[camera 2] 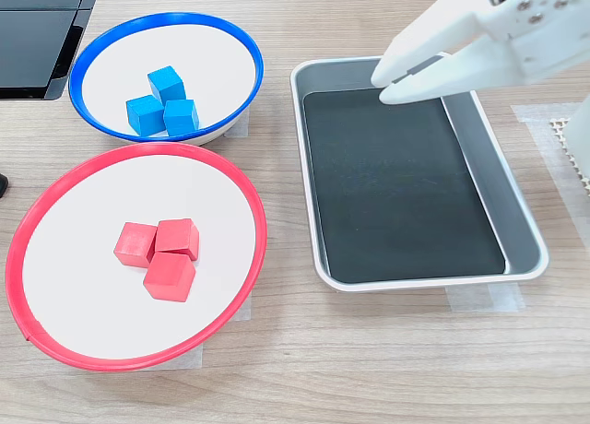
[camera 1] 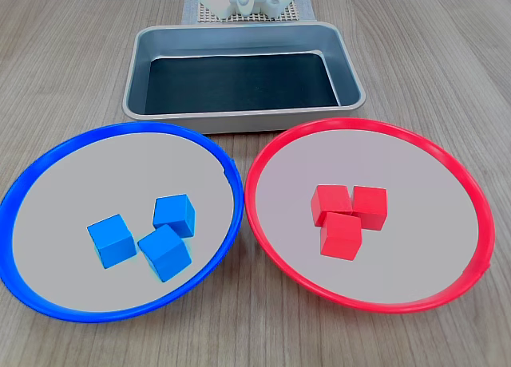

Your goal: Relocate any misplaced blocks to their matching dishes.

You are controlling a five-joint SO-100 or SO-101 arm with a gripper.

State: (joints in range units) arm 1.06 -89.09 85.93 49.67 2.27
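- The table (camera 1: pixel 72 56) is pale wood-grain and carries everything; bare wood runs along the near edge in both exterior views.
- The tray (camera 2: pixel 522 223) is grey metal with a dark floor and holds nothing. In the first exterior view it lies behind both plates; in the second exterior view it fills the right half.
- The red plate (camera 1: pixel 275 140) and the blue plate (camera 1: pixel 48 151) sit side by side, rims nearly touching, both close to the tray's long wall.
- The claw (camera 2: pixel 387 85) shows only in the second exterior view, white, hanging above the tray's far corner, well apart from both plates. Its two tips lie close together with a thin gap and nothing between them; it looks released.
- The first exterior view shows only white arm parts (camera 1: pixel 239 0) at the top edge, behind the tray.
- Three red blocks (camera 1: pixel 347 219) cluster touching, near the red plate's centre.
- Three blue blocks (camera 1: pixel 144 238) cluster likewise in the blue plate, leaving wide bare floor around them.
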